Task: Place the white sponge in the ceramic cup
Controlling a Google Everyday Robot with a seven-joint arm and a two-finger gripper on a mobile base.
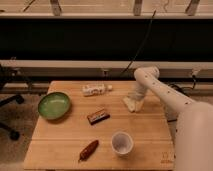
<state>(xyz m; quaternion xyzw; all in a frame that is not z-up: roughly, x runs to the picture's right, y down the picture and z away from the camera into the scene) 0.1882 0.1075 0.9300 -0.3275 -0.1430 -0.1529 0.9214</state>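
Note:
The white sponge (130,104) lies on the wooden table (60,142) at the right, an off-white block. My gripper (135,100) is right over it at the end of the white arm, which comes in from the right. The ceramic cup (122,143) stands upright near the table's front, well below the sponge and apart from it. Whether the sponge is held cannot be made out.
A green bowl (53,105) sits at the table's left. A white bottle (96,90) lies on its side at the back. A dark flat packet (98,116) lies in the middle. A reddish-brown item (89,149) lies near the front edge.

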